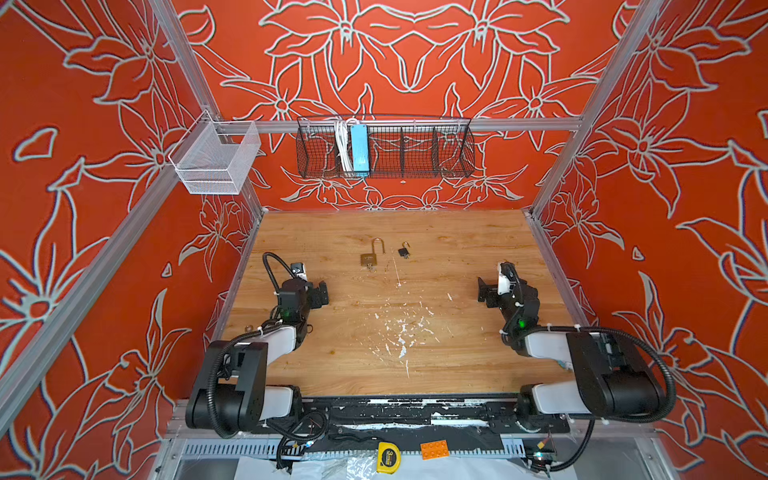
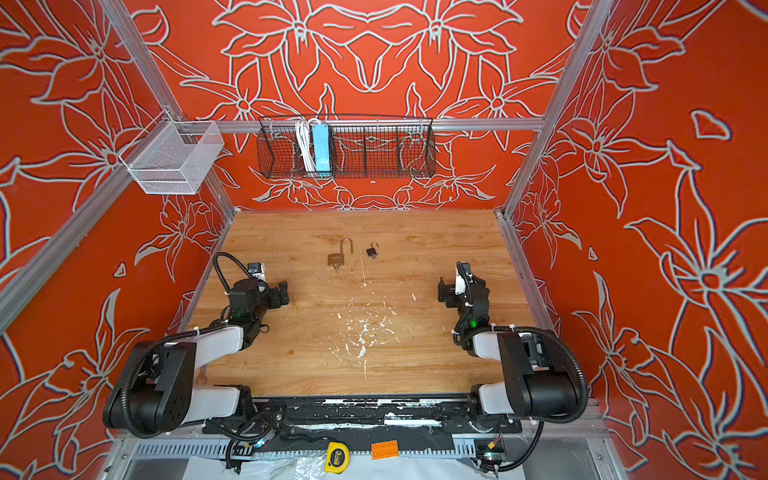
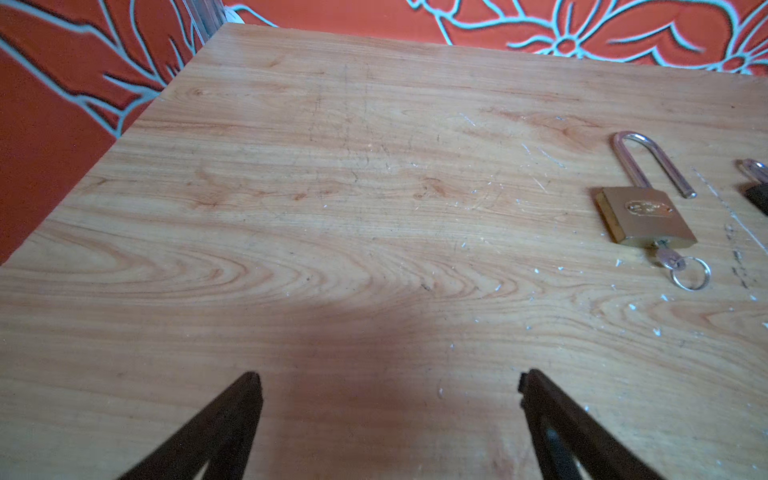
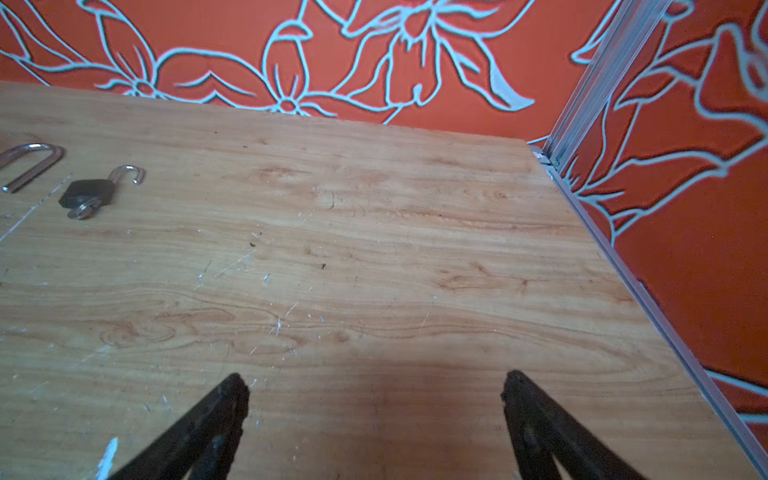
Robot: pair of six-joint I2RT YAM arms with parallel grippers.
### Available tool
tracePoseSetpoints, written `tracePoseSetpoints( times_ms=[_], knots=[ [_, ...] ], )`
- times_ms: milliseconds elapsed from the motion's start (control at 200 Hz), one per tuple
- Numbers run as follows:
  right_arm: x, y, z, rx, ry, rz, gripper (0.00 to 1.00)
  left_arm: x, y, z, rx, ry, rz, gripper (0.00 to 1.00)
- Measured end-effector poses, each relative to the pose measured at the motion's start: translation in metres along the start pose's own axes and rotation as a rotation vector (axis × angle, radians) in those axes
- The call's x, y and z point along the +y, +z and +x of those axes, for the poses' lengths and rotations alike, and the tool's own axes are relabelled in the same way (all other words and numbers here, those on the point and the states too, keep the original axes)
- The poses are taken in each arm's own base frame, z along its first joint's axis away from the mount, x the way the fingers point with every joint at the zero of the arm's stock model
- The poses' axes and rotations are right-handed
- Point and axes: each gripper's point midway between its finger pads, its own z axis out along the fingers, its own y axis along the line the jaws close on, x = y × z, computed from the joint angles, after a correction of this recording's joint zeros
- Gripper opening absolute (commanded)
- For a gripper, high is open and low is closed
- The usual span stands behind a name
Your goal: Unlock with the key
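A brass padlock lies flat at the table's far middle. Its long shackle is sprung open, and a key on a ring sits in its base. Just to its right lies a small black padlock, shackle also open, with a key in it. My left gripper is open and empty, nearer and left of the brass lock. My right gripper is open and empty, well right of the black lock.
White paint flecks mark the wooden table. A black wire basket with a blue power strip hangs on the back wall, and a white mesh basket at the left. A tape measure and an orange brick lie below the front edge.
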Motion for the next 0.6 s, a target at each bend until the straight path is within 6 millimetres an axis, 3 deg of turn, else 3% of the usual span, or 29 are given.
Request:
tracePoseSetpoints(
  times_ms=[601],
  knots=[
    [0.0019,-0.0001,0.0016,0.006,-0.006,-0.005,0.98,0.0001,0.0000,0.0001,0.000,0.000,0.000,0.97]
  ],
)
